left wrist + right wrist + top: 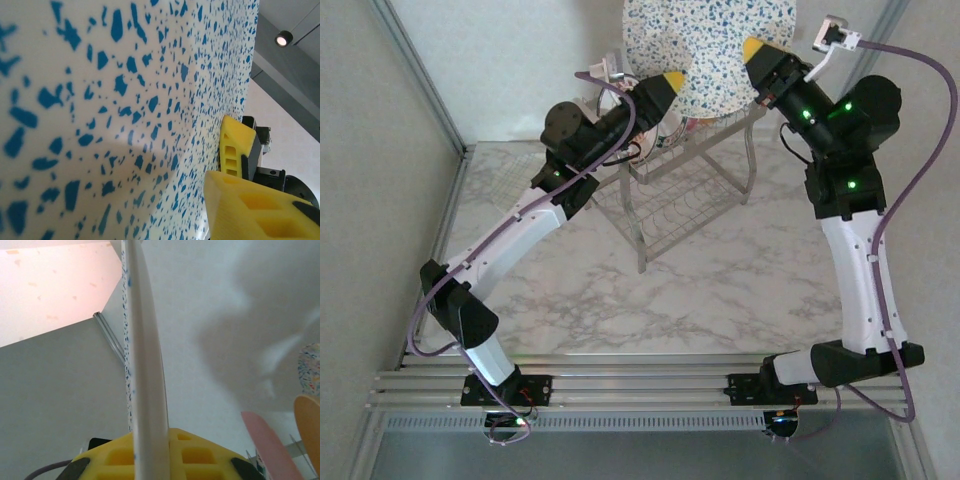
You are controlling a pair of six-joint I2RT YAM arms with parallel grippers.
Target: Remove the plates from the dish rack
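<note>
A large blue-speckled white plate [720,50] hangs in the air above the dish rack [670,190]. My right gripper [755,50] is shut on the plate's right rim. In the right wrist view that rim [145,365] stands edge-on between the yellow fingers of my right gripper [150,437]. My left gripper [668,85] is at the plate's lower left edge. In the left wrist view the speckled face [125,100] is very close, with one of my yellow fingers [260,205] in front of it and the other hidden. More plates stand in the rack: a pink one [270,445] and an orange one [310,425].
The rack stands at the back middle of the marble table [720,290], between the two arms. A metal frame post [420,80] runs along the left side. The right gripper's yellow finger [235,145] shows at the plate's far rim in the left wrist view.
</note>
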